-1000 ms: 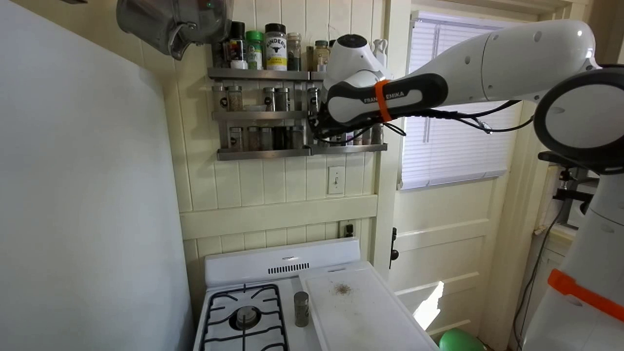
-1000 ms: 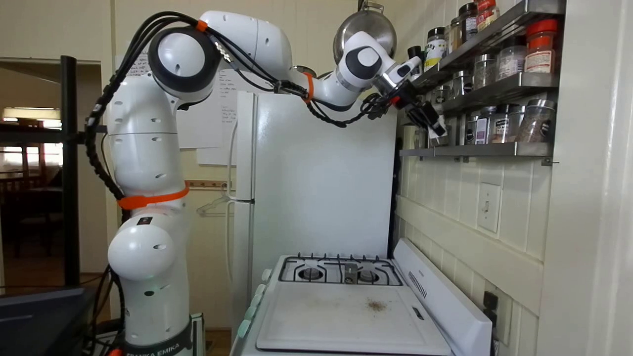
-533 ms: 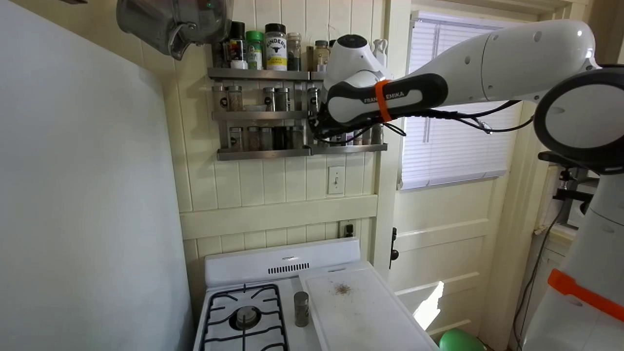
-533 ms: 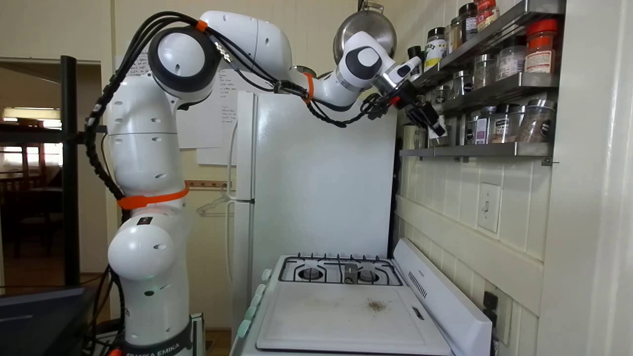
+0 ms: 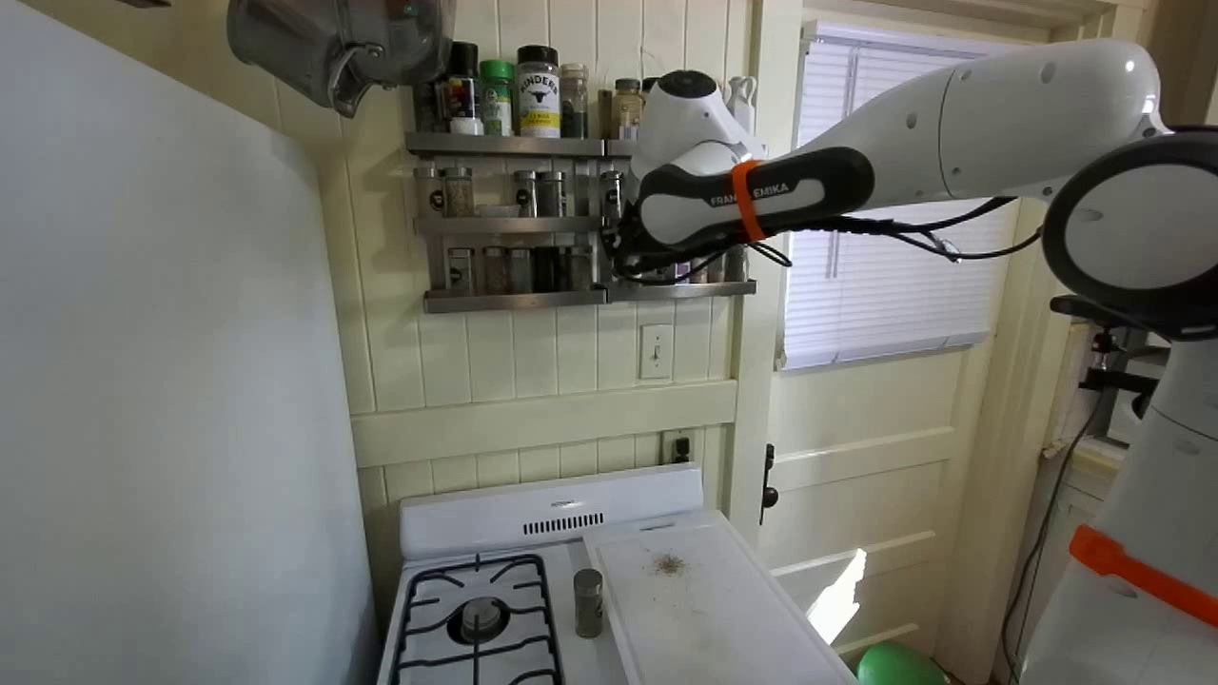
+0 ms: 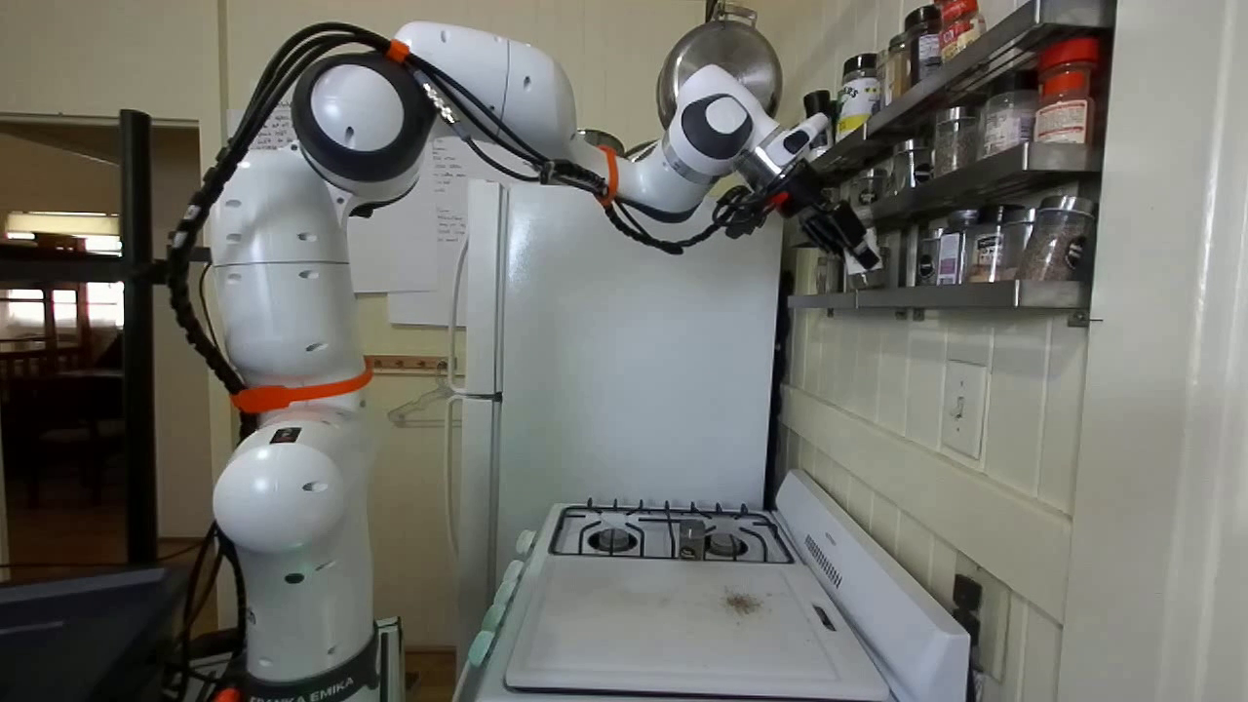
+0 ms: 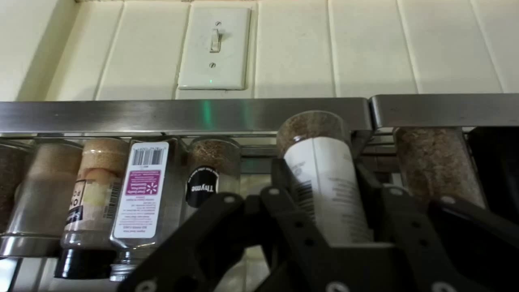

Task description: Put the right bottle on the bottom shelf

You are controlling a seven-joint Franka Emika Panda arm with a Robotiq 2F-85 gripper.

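The right bottle (image 7: pixel 324 154), a slim clear bottle with a white label and brown contents, shows in the wrist view, where the scene stands upside down. My gripper (image 7: pixel 322 172) has a finger on each side of it and is shut on it; its cap end is hidden. Its base overlaps the front rail of the bottom shelf (image 7: pixel 162 115) near the joint of two sections. I cannot tell whether it rests inside the rail. In an exterior view the gripper (image 6: pixel 858 252) is tilted down at the bottom shelf (image 6: pixel 975 295); the arm hides it in the other exterior view.
A thyme jar (image 7: pixel 211 166) and several others stand on one side of the bottle, and a brown-filled jar (image 7: pixel 438 162) on the other. Upper tiers (image 6: pixel 985 180) hang above. A short greyish bottle (image 5: pixel 588 604) stands on the stove. A pan (image 6: pixel 726 73) hangs behind the wrist.
The arm's wrist has sunk very slightly. The short bottle on the stove and the shelf jars have not moved.
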